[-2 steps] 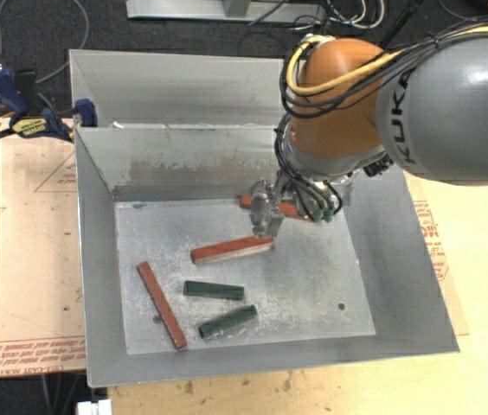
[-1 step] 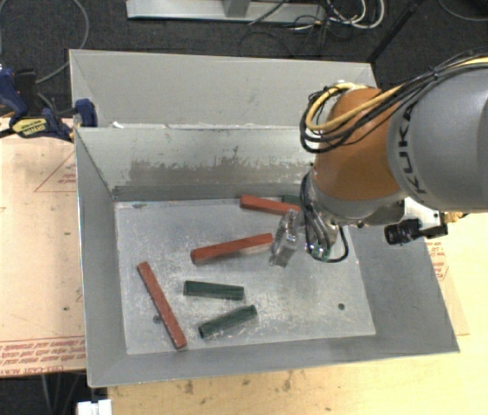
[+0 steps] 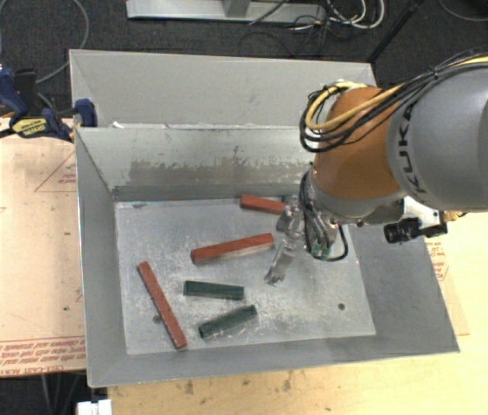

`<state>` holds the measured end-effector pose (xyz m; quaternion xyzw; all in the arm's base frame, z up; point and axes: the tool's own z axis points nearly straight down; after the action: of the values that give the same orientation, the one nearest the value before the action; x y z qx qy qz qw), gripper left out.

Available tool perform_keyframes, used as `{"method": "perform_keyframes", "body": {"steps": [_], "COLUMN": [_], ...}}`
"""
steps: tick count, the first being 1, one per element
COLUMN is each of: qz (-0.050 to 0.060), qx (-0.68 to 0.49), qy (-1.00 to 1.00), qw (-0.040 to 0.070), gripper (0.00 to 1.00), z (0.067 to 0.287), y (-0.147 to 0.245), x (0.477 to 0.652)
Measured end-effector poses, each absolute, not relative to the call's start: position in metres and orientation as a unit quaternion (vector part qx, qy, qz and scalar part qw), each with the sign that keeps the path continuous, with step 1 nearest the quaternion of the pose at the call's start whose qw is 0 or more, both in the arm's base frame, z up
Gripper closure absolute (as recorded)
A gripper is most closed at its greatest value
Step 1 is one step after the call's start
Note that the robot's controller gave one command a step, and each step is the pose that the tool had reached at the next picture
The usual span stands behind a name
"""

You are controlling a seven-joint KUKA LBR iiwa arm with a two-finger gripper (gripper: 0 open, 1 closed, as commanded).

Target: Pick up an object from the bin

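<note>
One red stick (image 3: 232,249) lies beside the pincer (image 3: 277,271).

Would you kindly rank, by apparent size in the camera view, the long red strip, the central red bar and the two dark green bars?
1. Long thin red strip, left.
2. Red bar, centre.
3. Upper dark green bar and lower dark green bar: alike, unranked.

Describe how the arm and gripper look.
The arm is a thick, rounded silver-grey link with black KUKA lettering. An orange cover wraps the wrist, with yellow, white and black cables looped over it. The gripper is small, bare metal.
</note>
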<state>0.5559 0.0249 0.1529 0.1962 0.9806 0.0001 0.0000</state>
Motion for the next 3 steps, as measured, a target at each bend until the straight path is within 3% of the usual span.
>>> {"method": "perform_keyframes", "body": {"steps": [1, 2, 3], "qz": [0.001, 0.002, 0.001], "qx": [0.042, 0.043, 0.043], "qy": [0.999, 0.999, 0.999], "qw": [-0.001, 0.003, 0.002], "gripper": [0.0, 1.0, 0.0], "z": [0.0716, 0.0763, 0.0736], "y": [0.0606, 0.0608, 0.06], "x": [0.5159, 0.5192, 0.5181]}}
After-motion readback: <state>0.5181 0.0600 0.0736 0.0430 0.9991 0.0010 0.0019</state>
